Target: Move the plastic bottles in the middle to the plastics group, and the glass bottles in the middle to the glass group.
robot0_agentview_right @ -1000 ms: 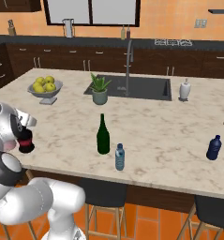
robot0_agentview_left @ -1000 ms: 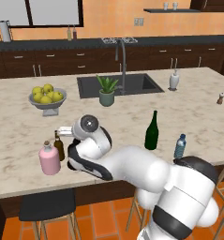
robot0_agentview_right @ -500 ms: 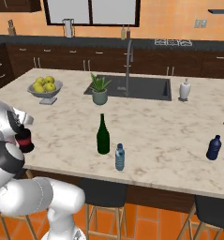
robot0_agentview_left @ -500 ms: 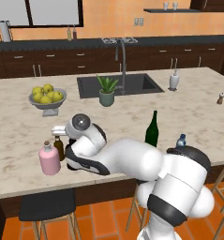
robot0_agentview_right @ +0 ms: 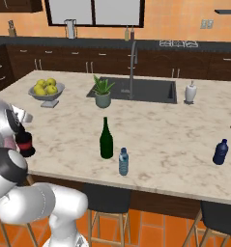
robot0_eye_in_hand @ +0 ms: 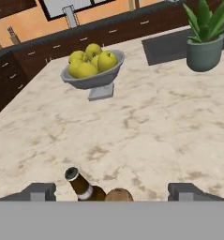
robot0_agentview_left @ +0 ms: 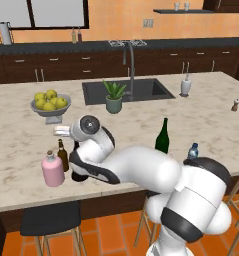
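Fruit bowl point(robot0_agentview_left: 49, 106) at 11 o'clock of the hand, potted plant point(robot0_agentview_left: 114, 98) at 1 o'clock; gripper point(robot0_eye_in_hand: 111, 191) fingers spread wide apart, pinching nothing; brown beer bottle point(robot0_eye_in_hand: 84, 186) and a cork top point(robot0_eye_in_hand: 119, 195) between them, cut off below; black bottle point(robot0_agentview_right: 24, 142) half hidden by the arm, beside pink flask point(robot0_agentview_left: 52, 169); green wine bottle point(robot0_agentview_right: 106, 140) and water bottle point(robot0_agentview_right: 123, 161) mid-counter; marble island point(robot0_agentview_right: 165, 130), orange walls.

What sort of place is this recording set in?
A rendered home kitchen, it seems: a marble-look island counter with a built-in sink and tall faucet, dark cabinets along the back wall, a fruit bowl, and bar stools tucked under the near edge.
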